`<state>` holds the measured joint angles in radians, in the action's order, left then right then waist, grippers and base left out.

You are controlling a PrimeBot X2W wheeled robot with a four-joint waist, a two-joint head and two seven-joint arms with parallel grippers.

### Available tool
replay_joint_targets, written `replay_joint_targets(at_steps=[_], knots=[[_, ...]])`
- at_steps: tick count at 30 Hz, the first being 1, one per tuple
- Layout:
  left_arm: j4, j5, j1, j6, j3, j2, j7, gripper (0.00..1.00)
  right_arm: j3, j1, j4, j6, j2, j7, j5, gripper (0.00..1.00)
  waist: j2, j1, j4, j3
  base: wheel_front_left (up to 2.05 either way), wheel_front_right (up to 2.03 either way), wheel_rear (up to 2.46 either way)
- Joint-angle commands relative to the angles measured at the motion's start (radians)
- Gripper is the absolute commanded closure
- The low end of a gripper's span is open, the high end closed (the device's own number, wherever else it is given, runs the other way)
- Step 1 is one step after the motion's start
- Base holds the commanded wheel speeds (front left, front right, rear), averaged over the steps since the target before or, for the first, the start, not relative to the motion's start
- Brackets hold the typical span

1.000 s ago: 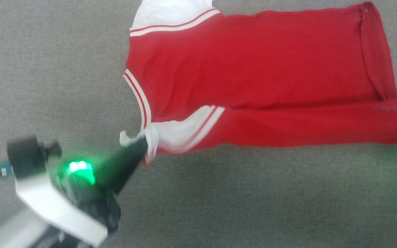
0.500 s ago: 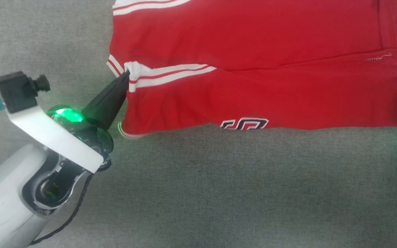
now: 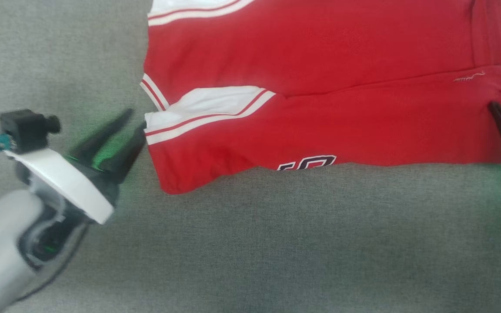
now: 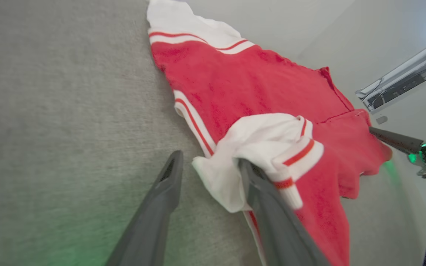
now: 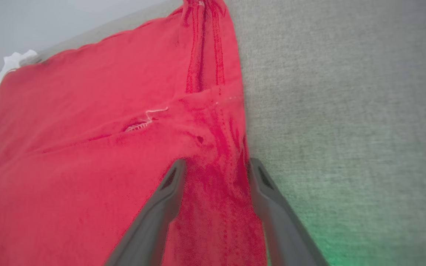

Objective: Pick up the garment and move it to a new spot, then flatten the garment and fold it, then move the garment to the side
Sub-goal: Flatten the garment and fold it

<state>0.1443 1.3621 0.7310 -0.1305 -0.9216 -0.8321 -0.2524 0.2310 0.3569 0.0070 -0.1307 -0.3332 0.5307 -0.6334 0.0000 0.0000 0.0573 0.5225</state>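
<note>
Folded red jersey (image 3: 320, 65) on grey cloth (image 3: 276, 243) — left claw (image 3: 135, 119) spread beside white sleeve (image 3: 207, 101), right claw (image 5: 217, 162) spread astride hem (image 5: 231, 122).

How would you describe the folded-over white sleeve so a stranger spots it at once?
A red shirt lies on the grey surface, near side folded over. At the fold's left end, by the open left gripper, is the sleeve: white lying on red, unlike the far sleeve.

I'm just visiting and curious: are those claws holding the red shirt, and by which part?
Nothing is held. The left gripper is open at the white sleeve of the garment; the right gripper is open astride its red hem.
</note>
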Motion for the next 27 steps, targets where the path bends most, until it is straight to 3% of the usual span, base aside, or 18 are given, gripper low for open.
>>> replay_joint_targets(at_steps=[1,6,11,16,20,27], knots=[[0.001,-0.008,0.028,0.001,0.001,-0.010,-0.006,0.00,0.001,-0.016,-0.001,0.000,-0.006,-0.007,0.004,0.00,0.0000,0.0000,0.003,-0.019,0.00,0.00,0.00],[0.010,-0.047,0.088,0.001,-0.035,-0.091,0.036,0.00,0.019,-0.061,-0.044,0.000,-0.001,-0.039,-0.007,0.00,0.0000,0.0000,0.009,-0.075,0.00,0.00,0.00],[-0.052,0.007,0.150,0.004,-0.057,-0.134,0.204,0.00,0.039,-0.083,-0.074,0.000,0.005,-0.045,-0.019,0.00,0.0000,0.0000,0.007,-0.096,0.00,0.00,0.00],[-0.144,0.154,0.139,0.048,-0.107,-0.144,0.439,0.00,0.031,-0.088,-0.087,0.000,0.021,-0.040,-0.020,0.00,0.0000,0.0000,-0.008,-0.094,0.00,0.00,0.00],[-0.156,0.184,0.126,0.088,-0.150,-0.144,0.537,0.00,0.026,-0.088,-0.094,0.000,0.034,-0.036,-0.022,0.00,0.0000,0.0000,-0.024,-0.074,0.00,0.00,0.00],[-0.067,0.277,0.124,0.059,-0.175,-0.078,0.637,0.00,0.027,-0.060,-0.086,0.000,0.028,-0.048,-0.035,0.00,0.0000,0.0000,-0.051,-0.028,0.00,0.00,0.00]])
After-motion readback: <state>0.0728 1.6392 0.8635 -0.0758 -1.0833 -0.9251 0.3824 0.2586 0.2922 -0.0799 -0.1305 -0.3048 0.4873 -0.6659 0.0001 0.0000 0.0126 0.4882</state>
